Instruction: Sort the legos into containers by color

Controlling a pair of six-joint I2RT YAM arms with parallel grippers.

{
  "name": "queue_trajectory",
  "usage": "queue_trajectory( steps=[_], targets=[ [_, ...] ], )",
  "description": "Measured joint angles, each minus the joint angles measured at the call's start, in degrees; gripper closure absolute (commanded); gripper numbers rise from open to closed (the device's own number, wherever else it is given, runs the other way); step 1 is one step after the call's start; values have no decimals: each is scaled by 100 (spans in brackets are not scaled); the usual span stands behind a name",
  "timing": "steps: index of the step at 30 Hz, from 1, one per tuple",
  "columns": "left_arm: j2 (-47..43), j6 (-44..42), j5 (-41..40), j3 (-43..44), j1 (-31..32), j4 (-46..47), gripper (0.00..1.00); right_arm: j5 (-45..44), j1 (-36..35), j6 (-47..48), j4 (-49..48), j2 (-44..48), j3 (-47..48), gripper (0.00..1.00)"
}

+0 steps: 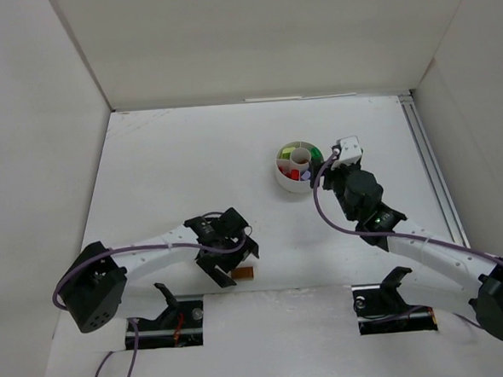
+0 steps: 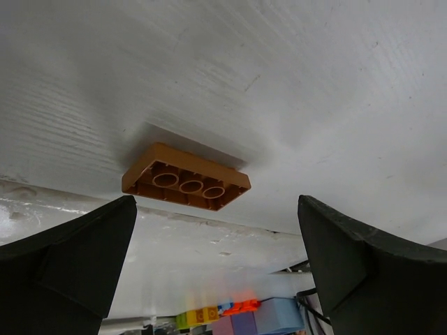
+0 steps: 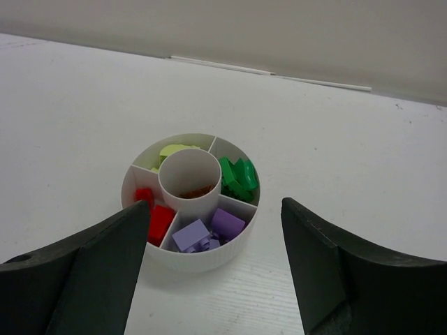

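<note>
Left gripper (image 1: 236,259), jaws wide apart and empty, hangs low over the white table (image 1: 174,176). Right gripper (image 3: 215,204), also parted and empty, faces the round dish (image 3: 202,262), whose separate wedges hold purple (image 3: 209,230), red (image 3: 155,220), green (image 3: 237,178) and yellow-green bricks (image 3: 174,149). One orange-brown brick (image 2: 185,178) lies on the table by the left fingers, hollow side showing.

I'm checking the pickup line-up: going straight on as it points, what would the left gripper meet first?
Most likely the orange brick on the table, a little off centre between the open fingers of the left gripper; depth is unclear.
</note>
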State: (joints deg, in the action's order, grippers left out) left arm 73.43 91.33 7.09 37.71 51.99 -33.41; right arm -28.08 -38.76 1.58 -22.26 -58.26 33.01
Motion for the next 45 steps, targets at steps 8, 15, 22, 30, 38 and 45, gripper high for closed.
queue_trajectory(
  steps=[8, 15, 22, 30, 38, 45],
  targets=[
    [0, 382, -247, -74, 11, 160, 3, 33, 0, 59, 0, 15, 0, 19],
    [13, 638, -411, -175, 57, 133, 22, 63, 0, 120, 0, 15, 0, 19],
    [313, 673, -481, -44, 201, 46, 46, 63, 0, 122, 0, 15, 0, 19],
    [601, 695, -452, 146, 389, 31, 61, 63, 4, 122, 0, 15, 0, 19],
    [765, 675, -472, 299, 389, -9, 71, 61, 4, 122, -2, 61, 0, 19],
    [935, 487, -1237, 975, 483, -487, 76, 63, 4, 144, 0, 74, 0, 19]
  ],
)
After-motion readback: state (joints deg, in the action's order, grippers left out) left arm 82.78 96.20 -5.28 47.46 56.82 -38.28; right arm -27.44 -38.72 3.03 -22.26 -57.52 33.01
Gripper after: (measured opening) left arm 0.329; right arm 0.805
